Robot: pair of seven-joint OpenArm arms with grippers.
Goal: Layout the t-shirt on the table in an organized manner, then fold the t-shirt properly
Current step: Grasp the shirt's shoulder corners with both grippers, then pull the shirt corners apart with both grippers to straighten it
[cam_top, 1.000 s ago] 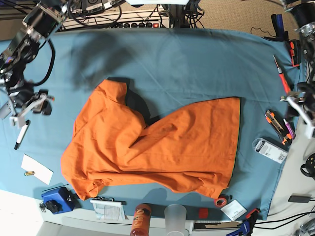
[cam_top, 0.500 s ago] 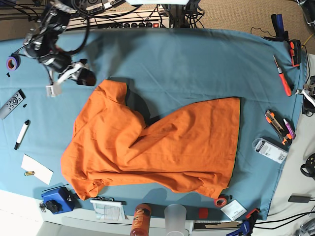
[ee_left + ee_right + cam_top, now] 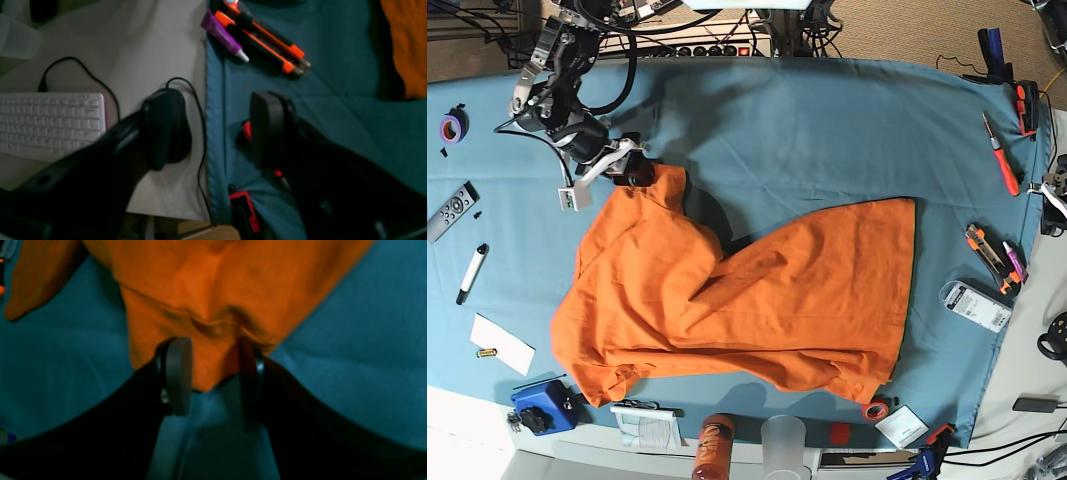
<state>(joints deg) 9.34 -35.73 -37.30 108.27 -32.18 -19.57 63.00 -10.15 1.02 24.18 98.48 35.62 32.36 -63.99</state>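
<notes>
The counter [image 3: 827, 110], draped in blue-teal cloth, carried the orange t-shirt [image 3: 757, 290] rumpled across its middle, one sleeve or corner poking toward the far left and a deep fold running down the body. The right end effector [image 3: 211, 376] sat at that far-left corner with its jaws apart, straddling the hem; the cloth lay between the pads [image 3: 178, 373] but was not yet pinched. A good grasp there probably meant sinking low enough to catch just the edge layer, closing firmly, then drawing the corner outward to flatten the fold. The left end effector [image 3: 213, 130] hung wide and empty over the counter's right edge, near the utility knives [image 3: 267, 43], well apart from the shirt.
</notes>
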